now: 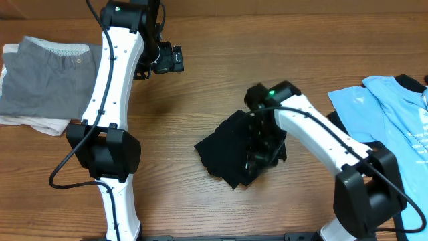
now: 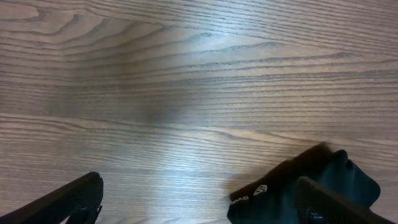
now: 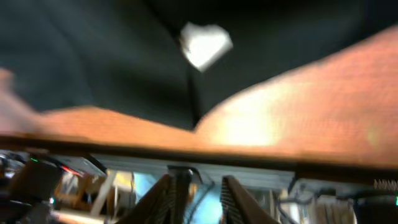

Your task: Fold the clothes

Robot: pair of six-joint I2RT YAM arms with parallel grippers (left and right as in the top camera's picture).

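A black shirt (image 1: 224, 147) lies bunched in a small folded heap at the table's middle. My right gripper (image 1: 259, 148) hangs over the heap's right side. In the blurred right wrist view the black shirt (image 3: 93, 56) fills the top, with a small white label (image 3: 205, 42) on it. That view shows the right gripper (image 3: 202, 180) a little open, with nothing between its fingers. My left gripper (image 1: 167, 59) hovers at the back left, and the left wrist view shows it (image 2: 199, 205) wide open and empty. The shirt (image 2: 280, 186) with its white print (image 2: 261, 190) lies by the right finger. A light blue shirt (image 1: 394, 110) lies at the right edge.
A folded grey garment (image 1: 47, 84) rests on a white one at the far left edge. Bare wood table (image 1: 200, 94) lies between the two arms. The arm bases stand at the front edge.
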